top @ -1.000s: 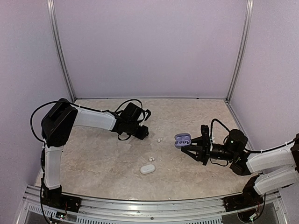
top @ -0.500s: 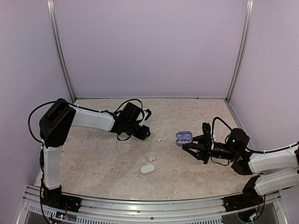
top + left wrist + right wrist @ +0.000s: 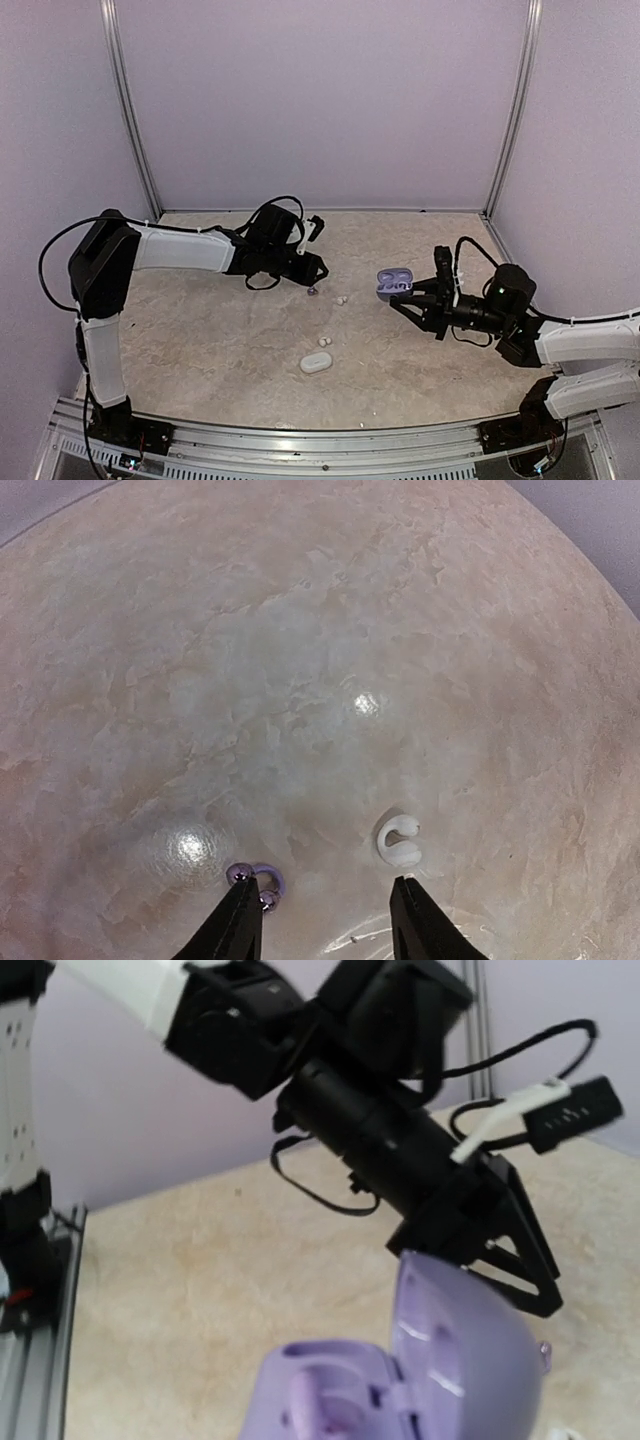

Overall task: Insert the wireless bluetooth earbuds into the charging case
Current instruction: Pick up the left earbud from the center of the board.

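1. Desk (image 3: 200, 340): beige marbled top, enclosed by pale lilac walls.

2. Left arm (image 3: 190, 250): stretched across the desk toward 12 o'clock of centre. Its hand (image 3: 325, 910) stands moderately wide, with nothing between the fingers. It is held low over the surface.

3. Right arm (image 3: 590, 340): reaches in from 4 o'clock. Its hand (image 3: 405, 298) is closed on the lilac charging case (image 3: 392, 281). The case is held clear of the desk at about 3 o'clock of centre, lid open and empty seats visible in the right wrist view.

4. White case (image 3: 315, 363): lies on the desk at 6 o'clock of centre, apart from both hands. Lid state cannot be told.

5. Earbuds, all on the desk:
- lilac earbud (image 3: 262, 882), a small ring with dark shiny ends, lies at the tip of one left-hand finger. Contact cannot be confirmed.
- white earbud (image 3: 398, 841), C-shaped, lies just beyond the other finger tip, not touching it.
- second white earbud (image 3: 323, 342) lies just beside the white case, at its 12 o'clock.
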You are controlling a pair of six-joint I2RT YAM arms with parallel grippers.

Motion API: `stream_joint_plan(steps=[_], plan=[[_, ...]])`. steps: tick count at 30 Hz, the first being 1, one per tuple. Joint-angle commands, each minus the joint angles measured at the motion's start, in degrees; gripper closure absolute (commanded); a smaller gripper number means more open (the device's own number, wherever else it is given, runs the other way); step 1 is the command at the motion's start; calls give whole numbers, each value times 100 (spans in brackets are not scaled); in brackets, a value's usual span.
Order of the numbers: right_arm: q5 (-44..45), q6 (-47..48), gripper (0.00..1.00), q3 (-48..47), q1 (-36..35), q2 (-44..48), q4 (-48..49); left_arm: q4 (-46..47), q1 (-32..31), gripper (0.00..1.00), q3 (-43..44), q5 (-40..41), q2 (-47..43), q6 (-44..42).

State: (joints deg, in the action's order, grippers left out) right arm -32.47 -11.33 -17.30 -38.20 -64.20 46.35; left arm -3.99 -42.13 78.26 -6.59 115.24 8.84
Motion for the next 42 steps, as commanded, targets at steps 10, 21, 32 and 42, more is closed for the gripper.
stream_joint_plan(steps=[10,21,32,42], plan=[[-19,-35,100,-16,106,-1132,1460,514,31,52,-628,-191,-430,21],[-419,62,100,-364,105,-808,1111,954,-19,52,-862,-273,-494,122],[-227,96,100,-40,105,-544,927,541,-276,51,-739,101,-576,8],[-227,232,100,18,103,-374,444,239,-359,58,-236,104,-35,-34]])
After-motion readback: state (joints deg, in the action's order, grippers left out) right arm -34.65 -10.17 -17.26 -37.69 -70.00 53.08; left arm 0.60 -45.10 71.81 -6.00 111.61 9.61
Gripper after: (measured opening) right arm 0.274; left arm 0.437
